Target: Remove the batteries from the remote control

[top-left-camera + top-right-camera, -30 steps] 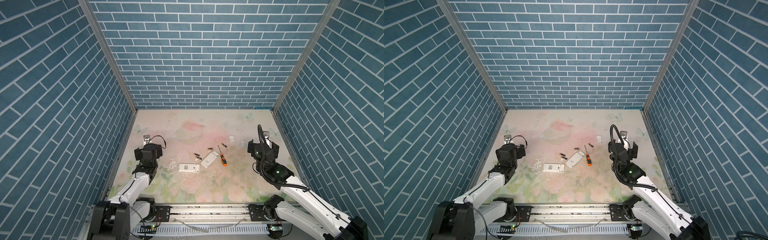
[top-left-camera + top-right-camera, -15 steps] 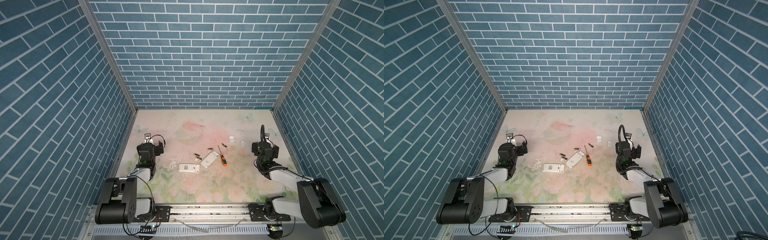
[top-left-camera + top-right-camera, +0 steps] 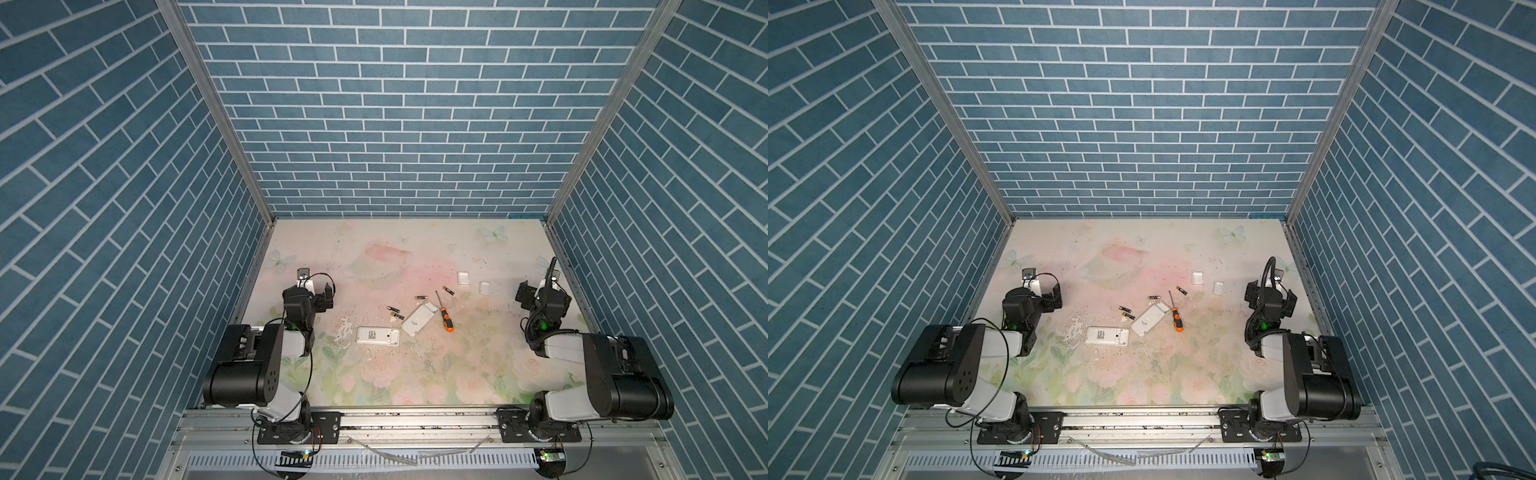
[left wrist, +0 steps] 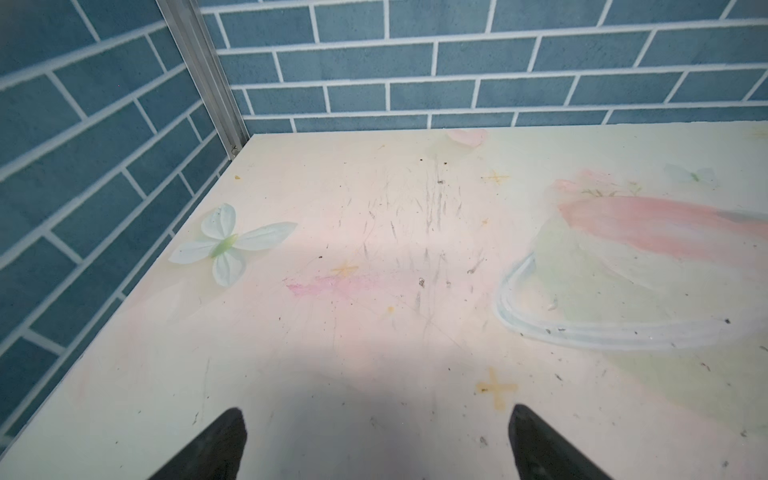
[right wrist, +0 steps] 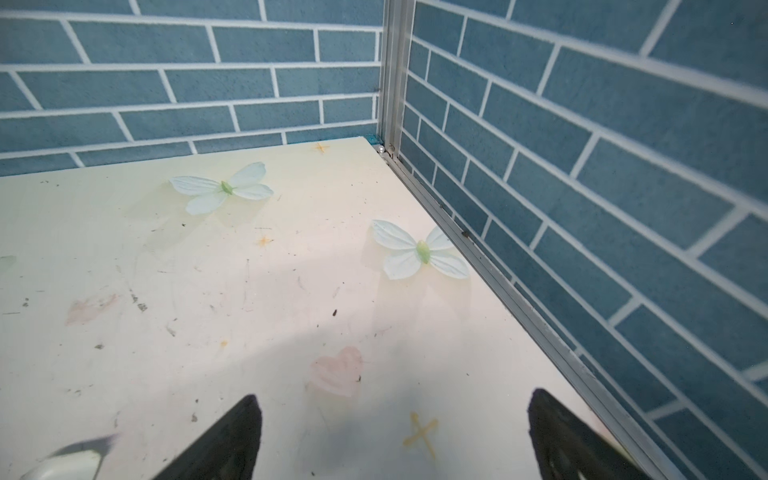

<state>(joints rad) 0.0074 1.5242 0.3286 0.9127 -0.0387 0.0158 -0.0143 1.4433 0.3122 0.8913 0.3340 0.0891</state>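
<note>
Both arms have folded back from their extended reach and now sit tucked at the near corners of the table [image 3: 374, 249]. Nothing on the table has shifted.

The left gripper [image 4: 376, 440] hangs over bare tabletop with its fingers spread wide and nothing between them. The right gripper [image 5: 395, 432] does the same near the right wall, jaws apart and empty.

In a top view the batteries [image 3: 420, 297] lie loose on the table near its middle. Two sit close together [image 3: 395, 313] just left of the angled remote control [image 3: 419, 318], one lies above it, and the fourth [image 3: 448, 290] is up beside the screwdriver's tip. The screwdriver [image 3: 444, 318] rests just right of that remote. A second remote control [image 3: 378, 336] lies flat nearer the front. Two small white covers [image 3: 463, 278] sit apart toward the right rear.

With four batteries out, both covers off and both arms withdrawn, the unloading looks finished. At this distance the open compartments are too small to confirm as empty, though no dark cylinder shows in either. If so, nothing seems left to do.
</note>
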